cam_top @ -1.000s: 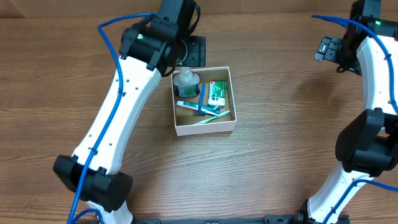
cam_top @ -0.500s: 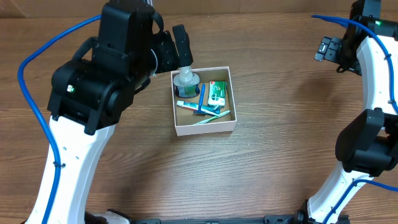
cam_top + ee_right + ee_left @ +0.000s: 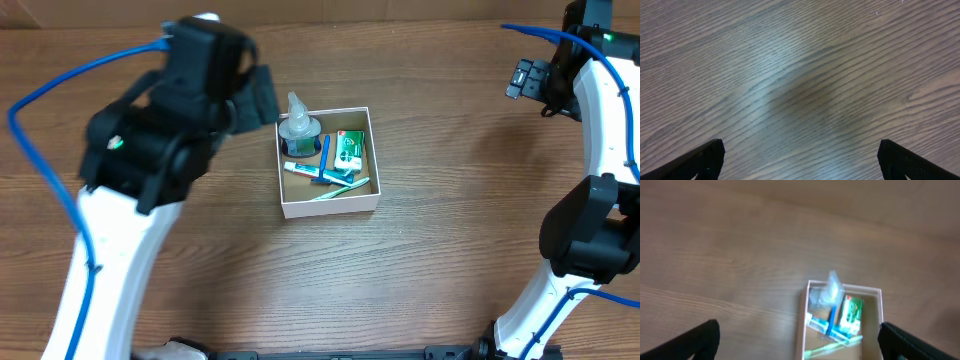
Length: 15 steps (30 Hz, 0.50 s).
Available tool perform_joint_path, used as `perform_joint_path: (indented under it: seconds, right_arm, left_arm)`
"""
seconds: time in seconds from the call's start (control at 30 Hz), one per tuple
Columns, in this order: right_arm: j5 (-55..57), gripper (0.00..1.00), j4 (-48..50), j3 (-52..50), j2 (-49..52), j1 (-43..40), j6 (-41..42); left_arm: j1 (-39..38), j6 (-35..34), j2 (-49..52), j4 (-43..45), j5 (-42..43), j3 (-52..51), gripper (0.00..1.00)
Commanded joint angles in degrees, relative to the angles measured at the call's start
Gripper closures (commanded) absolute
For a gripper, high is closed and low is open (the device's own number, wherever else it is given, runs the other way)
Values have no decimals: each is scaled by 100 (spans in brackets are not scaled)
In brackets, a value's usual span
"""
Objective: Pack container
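Observation:
The container (image 3: 330, 207), a square white box with a brown inside, sits at the middle of the table. It holds a clear bottle (image 3: 298, 128) at its back left corner, a green-and-white carton (image 3: 348, 148), a blue-handled razor (image 3: 322, 160) and a green toothbrush (image 3: 335, 188). The container also shows blurred in the left wrist view (image 3: 805, 330). My left gripper (image 3: 797, 342) is open and empty, raised above and to the left of the container. My right gripper (image 3: 800, 160) is open and empty over bare wood at the far right.
The wooden table (image 3: 450, 250) spreads all round the container. The left arm (image 3: 150, 160) reaches over the left side. The right arm (image 3: 600, 150) stands at the right edge. Blue cables run along both arms.
My left arm has pulled away from the container to the left and up, leaving the clear bottle standing in the box. The right arm has not moved.

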Motion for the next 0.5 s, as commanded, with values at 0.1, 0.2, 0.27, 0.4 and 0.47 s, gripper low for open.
perform_joint_path:
  seconds: [0.1, 0.2, 0.27, 0.4, 0.47]
  right_arm:
    - [61, 0, 9, -9, 13, 31, -13]
    - [61, 0, 9, -9, 13, 31, -13]
    - [61, 0, 9, -9, 13, 31, -13]
    - [61, 0, 9, -9, 15, 31, -13]
    - [61, 0, 9, -9, 13, 31, -13]
  left_arm:
    - [1698, 1480, -1971, 2848, 2763, -2745, 0]
    - [1784, 1493, -2957, 4400, 2852, -4325, 0]
    - [1784, 1495, -3668, 5431, 2754, -5447, 0]
    - [1790, 1497, -4739, 6319, 2599, -7117, 0]
    - [1790, 1495, -5243, 6376, 2444, -7796, 0]
